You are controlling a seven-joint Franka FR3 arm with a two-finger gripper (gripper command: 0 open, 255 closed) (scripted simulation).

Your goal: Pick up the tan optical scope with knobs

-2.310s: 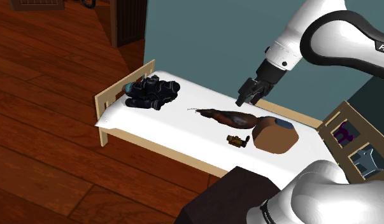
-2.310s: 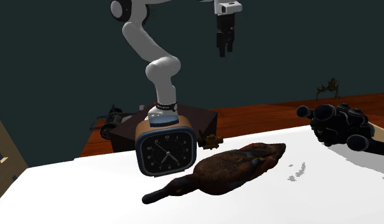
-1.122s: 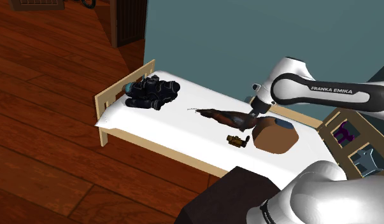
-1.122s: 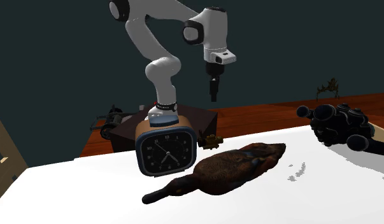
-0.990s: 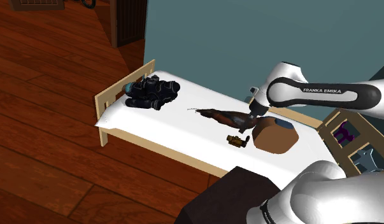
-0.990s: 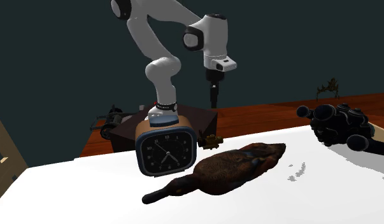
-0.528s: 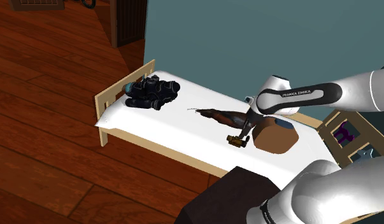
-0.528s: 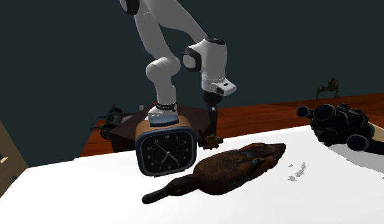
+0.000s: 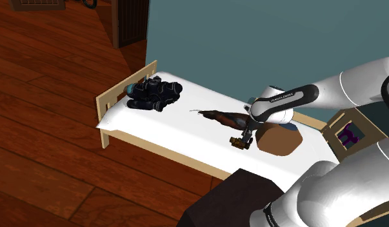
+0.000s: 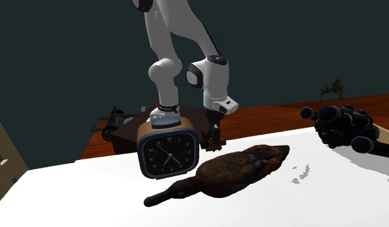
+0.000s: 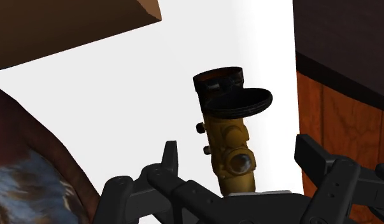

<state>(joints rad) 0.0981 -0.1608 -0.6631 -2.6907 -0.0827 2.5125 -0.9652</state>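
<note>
Wrist view: black gripper (image 11: 238, 148) open, straddling the small tan scope with knobs and black eyepiece (image 11: 230, 141) on the white bed (image 11: 120, 108). Pre-grasp, I judge; next it should settle lower, then close.

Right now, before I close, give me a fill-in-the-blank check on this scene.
The gripper is ___, not shut.
The tan scope lies on the ___ surface.
Next to the clock lies a brown ___.
Missing words: open; white; duck.
</note>
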